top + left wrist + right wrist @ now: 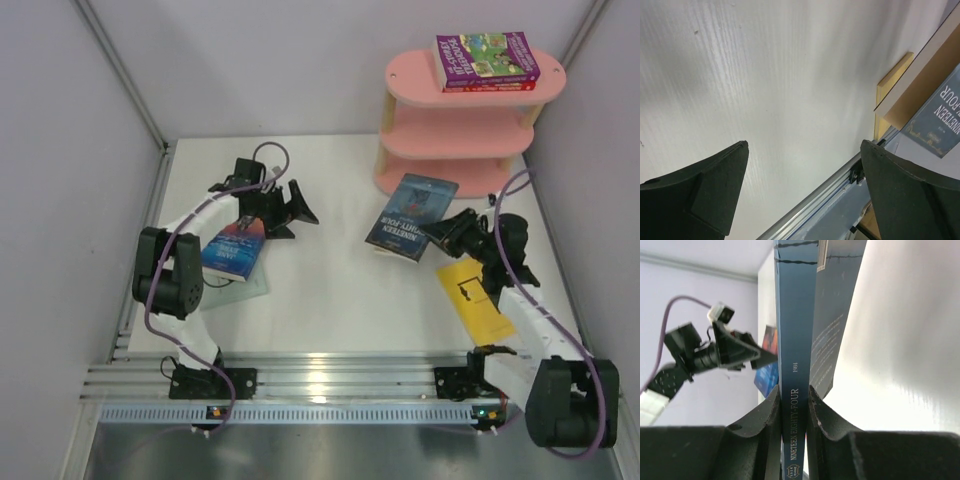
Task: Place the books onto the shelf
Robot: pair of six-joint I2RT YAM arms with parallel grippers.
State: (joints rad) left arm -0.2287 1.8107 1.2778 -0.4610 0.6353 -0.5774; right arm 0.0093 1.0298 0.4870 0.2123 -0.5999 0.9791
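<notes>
Table [330,300], pale book [250,288] half beneath blue book [240,250]

Six books in all. One navy book [412,215] sits clamped in the right claw [442,236]. One yellow book [475,297] lies just behind that claw. Behind the left claw [297,213] are two: a blue-orange book [235,248] on a pale grey-green book [247,286]. Well beyond the right claw are two more, a purple book [487,58] over a red book [497,87], on the one pink shelf [410,80], which has three boards. Two claws.

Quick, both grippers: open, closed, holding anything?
Left gripper: open, holding nothing.
Right gripper: closed on the navy book.
</notes>
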